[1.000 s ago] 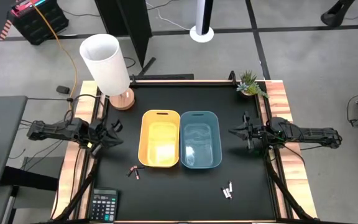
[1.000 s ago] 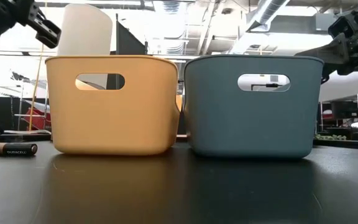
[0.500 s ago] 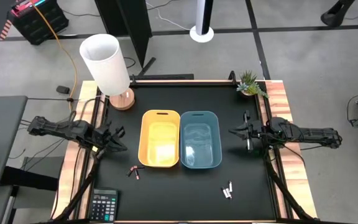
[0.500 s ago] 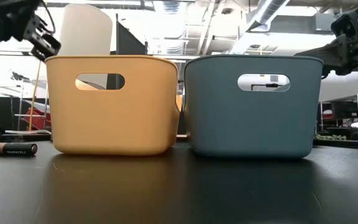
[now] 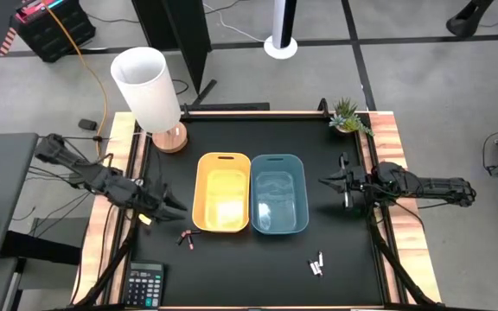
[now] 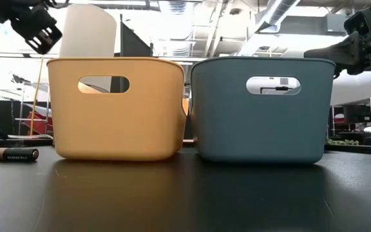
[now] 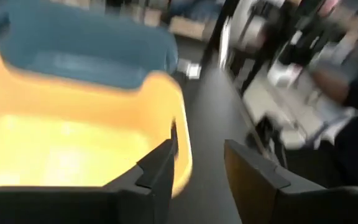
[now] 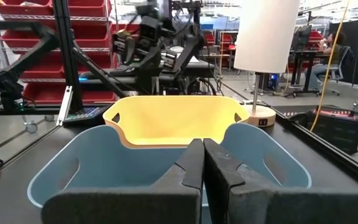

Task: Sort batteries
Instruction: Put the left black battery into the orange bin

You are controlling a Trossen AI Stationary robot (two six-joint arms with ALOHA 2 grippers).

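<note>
Three dark reddish-brown batteries [image 5: 186, 239] lie on the black table near the yellow bin's [image 5: 200, 194] near left corner. Two of them [image 6: 15, 154] also show in the low view. Silvery-white batteries [image 5: 317, 263] lie near the table's front edge, right of centre. My left gripper [image 5: 178, 210] hovers open just left of the yellow bin, above the table, its fingers [image 7: 160, 171] pointing toward the bin's near left corner. My right gripper [image 5: 325, 182] hangs shut to the right of the blue bin [image 5: 305, 197], pointing at it [image 8: 202, 165].
The yellow and blue bins stand side by side mid-table. A white lamp [image 5: 148, 86] stands at the far left corner, a small plant [image 5: 348, 115] at the far right, and a grey calculator [image 5: 145, 283] at the near left corner.
My left gripper has moved toward the table's near edge and toward the yellow bin, swinging to point more at the dark batteries. Its fingers have come apart. My right arm has kept still.
</note>
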